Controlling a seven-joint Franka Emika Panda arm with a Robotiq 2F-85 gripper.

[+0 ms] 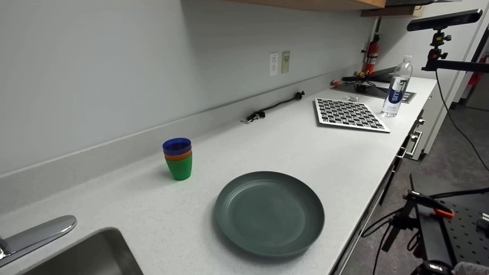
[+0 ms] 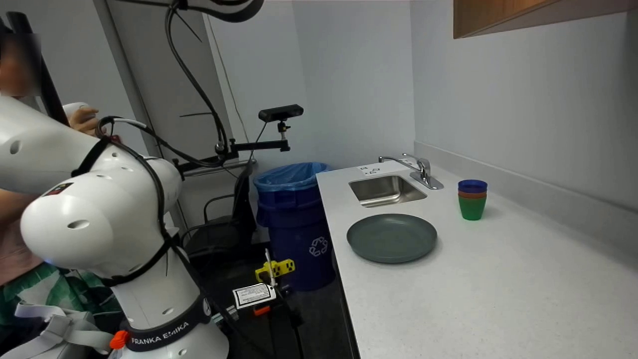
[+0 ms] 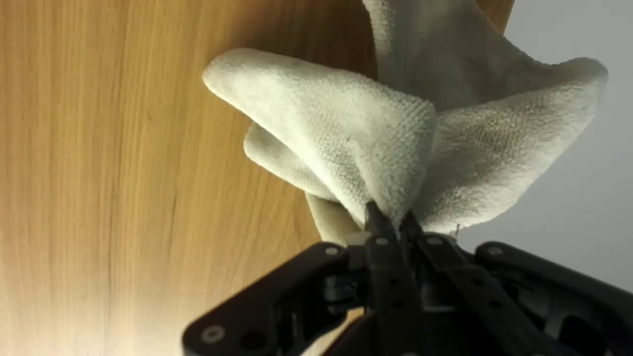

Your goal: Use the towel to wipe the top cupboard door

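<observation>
My gripper (image 3: 390,213) is shut on a white fluffy towel (image 3: 341,118) in the wrist view. The towel is bunched between the fingertips and its folds fan out beyond them. Behind it is the wood-grained cupboard door (image 3: 123,148), filling the left of the wrist view. The towel overlaps the door's edge on the right. I cannot tell how firmly the towel presses on the door. The cupboard's lower part shows at the top of both exterior views (image 1: 317,4) (image 2: 498,15). The gripper and towel are out of view in both exterior views.
Below on the white counter (image 1: 237,152) are a dark green plate (image 1: 269,214), stacked cups (image 1: 179,166), a checkered board (image 1: 345,114), a water bottle (image 1: 397,88) and a sink (image 2: 386,190). The white arm (image 2: 99,209) stands beside the counter. A grey wall (image 3: 583,198) borders the door.
</observation>
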